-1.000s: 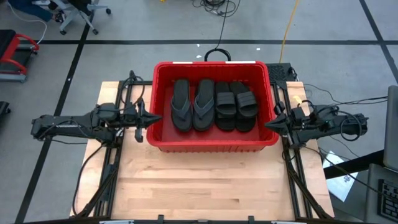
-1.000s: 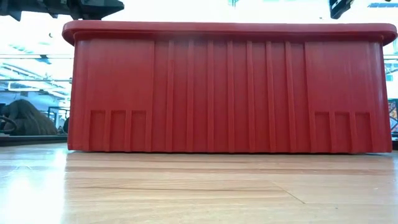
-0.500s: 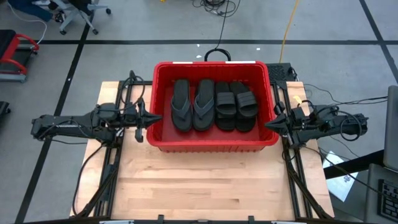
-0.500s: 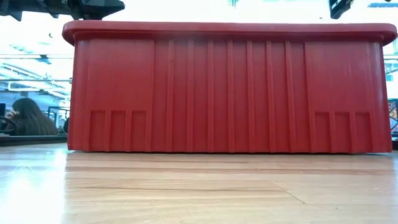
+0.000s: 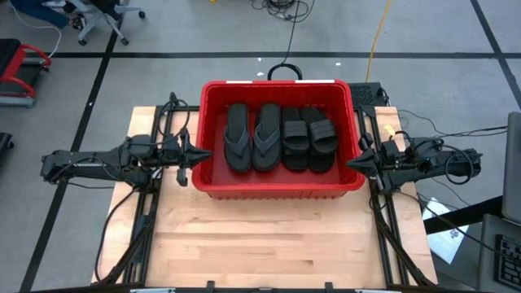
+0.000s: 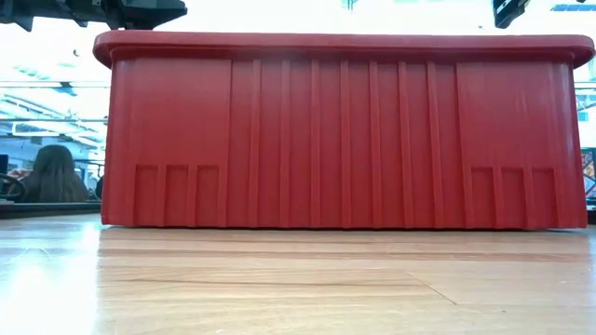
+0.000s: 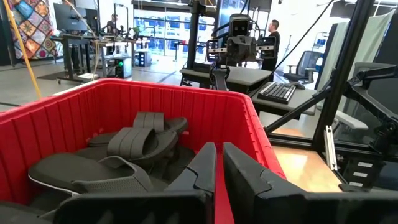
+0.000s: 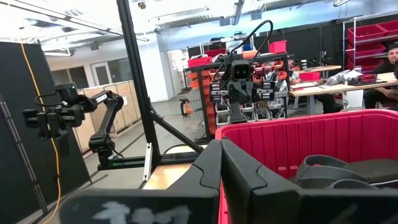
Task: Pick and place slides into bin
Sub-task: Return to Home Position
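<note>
Left pincer [image 5: 202, 157], right pincer [image 5: 350, 162]: pressed together, empty, beside bin [image 5: 277, 191] | slides [image 5: 309, 138]: you are likely handling light, soft rubber; grip strap.

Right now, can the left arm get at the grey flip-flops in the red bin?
Probably yes. The left gripper sits by the left wall of the red bin, fingers shut, and the grey flip-flops lie uncovered on that side. Nothing covers them; it must only pass over the rim.
</note>
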Motion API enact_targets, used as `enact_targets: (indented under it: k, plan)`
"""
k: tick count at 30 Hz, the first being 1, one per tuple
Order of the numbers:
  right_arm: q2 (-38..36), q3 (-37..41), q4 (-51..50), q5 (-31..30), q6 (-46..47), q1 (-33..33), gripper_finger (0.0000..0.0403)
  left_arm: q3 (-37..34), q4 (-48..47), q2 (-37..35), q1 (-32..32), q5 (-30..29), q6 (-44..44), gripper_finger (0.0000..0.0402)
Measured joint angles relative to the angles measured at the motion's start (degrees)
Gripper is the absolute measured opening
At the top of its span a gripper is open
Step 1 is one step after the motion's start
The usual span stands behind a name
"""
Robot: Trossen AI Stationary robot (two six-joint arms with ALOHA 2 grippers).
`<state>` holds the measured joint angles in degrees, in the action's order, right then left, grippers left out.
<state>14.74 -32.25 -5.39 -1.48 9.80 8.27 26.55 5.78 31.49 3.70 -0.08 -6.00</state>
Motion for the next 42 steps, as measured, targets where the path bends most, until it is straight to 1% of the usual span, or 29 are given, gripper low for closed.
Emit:
enact_targets:
  k: [10,21,26,35,42]
  plan:
    - [0.0,0.0,-0.01,0.0,0.0,0.0,0.0,0.0,0.0,-0.01,0.0,0.0,0.0,0.0001]
    - [0.0,0.0,-0.01,0.0,0.01,0.01,0.0,0.0,0.0,0.01,0.0,0.0,-0.02,0.0028]
    - [0.0,0.0,-0.01,0.0,0.0,0.0,0.0,0.02,0.0,-0.01,0.0,0.0,-0.02,0.0024]
    - [0.0,0.0,-0.02,0.0,0.0,0.0,0.0,0.02,0.0,-0.01,0.0,0.0,-0.04,0.0001]
    - [0.0,0.0,-0.02,0.0,0.0,0.0,0.0,0.02,-0.02,-0.01,0.0,0.0,-0.03,0.0019]
